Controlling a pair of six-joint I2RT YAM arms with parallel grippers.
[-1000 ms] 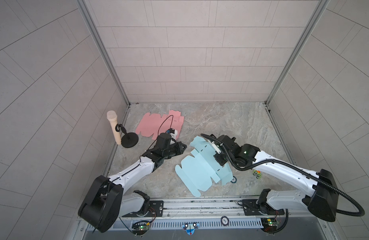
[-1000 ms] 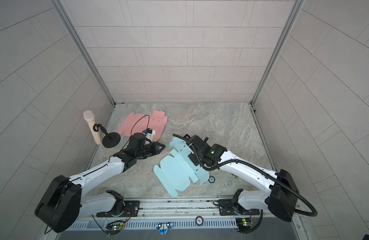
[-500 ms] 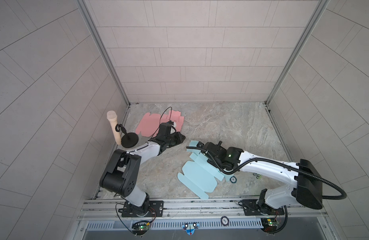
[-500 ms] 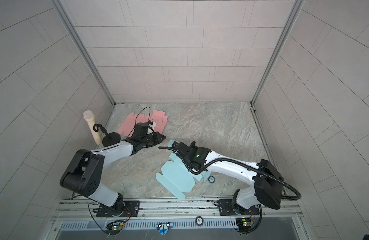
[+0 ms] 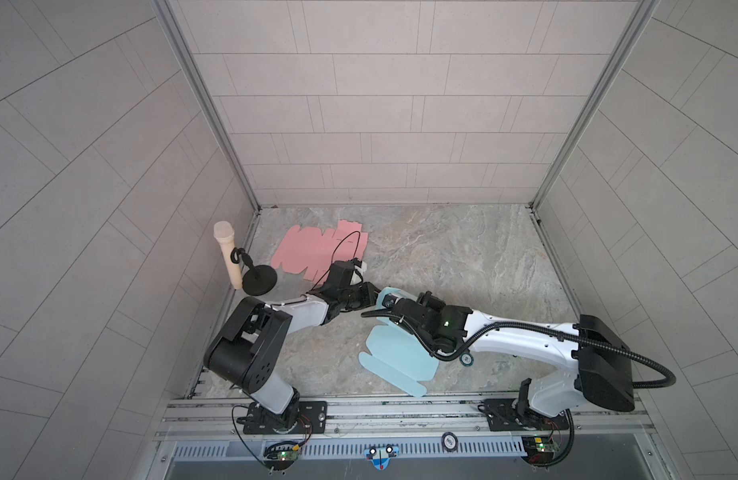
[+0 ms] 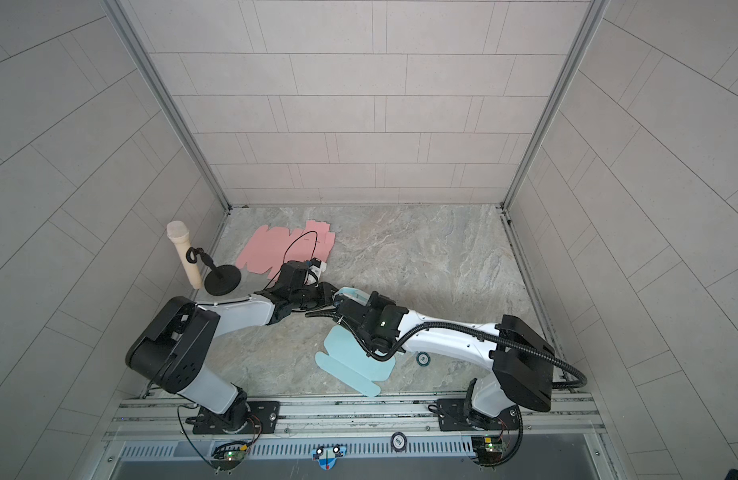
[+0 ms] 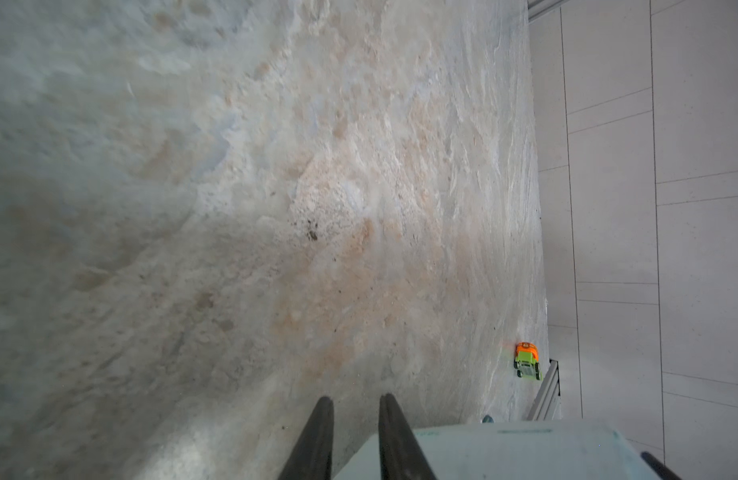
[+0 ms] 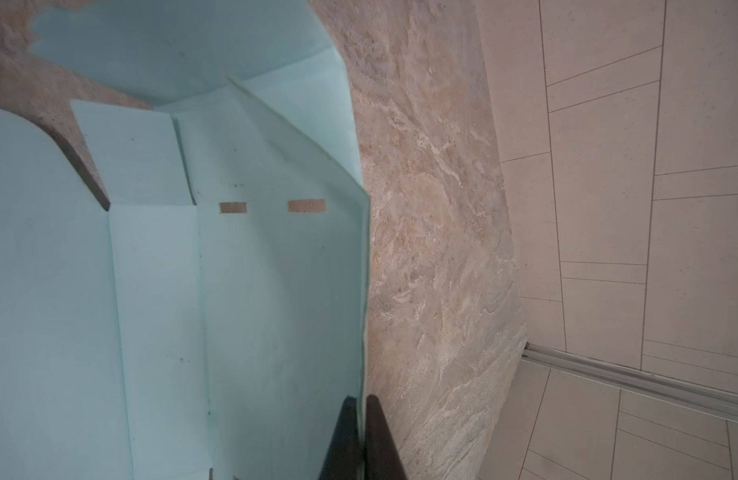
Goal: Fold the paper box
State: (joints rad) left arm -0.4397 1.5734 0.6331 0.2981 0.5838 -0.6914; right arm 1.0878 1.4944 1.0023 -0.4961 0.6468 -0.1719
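The light blue paper box [image 5: 396, 357] lies as a cut blank on the stone table, its far end lifted and curved. My right gripper [image 5: 384, 300] is shut on the raised side panel's edge, clearly pinched in the right wrist view [image 8: 359, 399], where the blank [image 8: 234, 291] shows creases and two slots. My left gripper [image 5: 369, 291] is close beside the right arm's wrist in both top views. In the left wrist view that gripper [image 7: 353, 399] stands slightly open, a corner of the blue paper [image 7: 504, 453] reaching into the gap behind one finger [image 7: 394, 436].
A pink box blank [image 5: 317, 249] lies flat at the back left, under the left arm's cable. A microphone [image 5: 228, 259] on a black round stand [image 5: 259, 280] stands at the left wall. A small teal ring [image 5: 466, 359] lies under the right arm. A green-orange toy car [image 7: 527, 360] sits by the rail.
The right gripper has carried the blue panel's edge leftwards up to the left gripper, dragging the blank with it. The left arm has swung round, and its jaws have parted a little.
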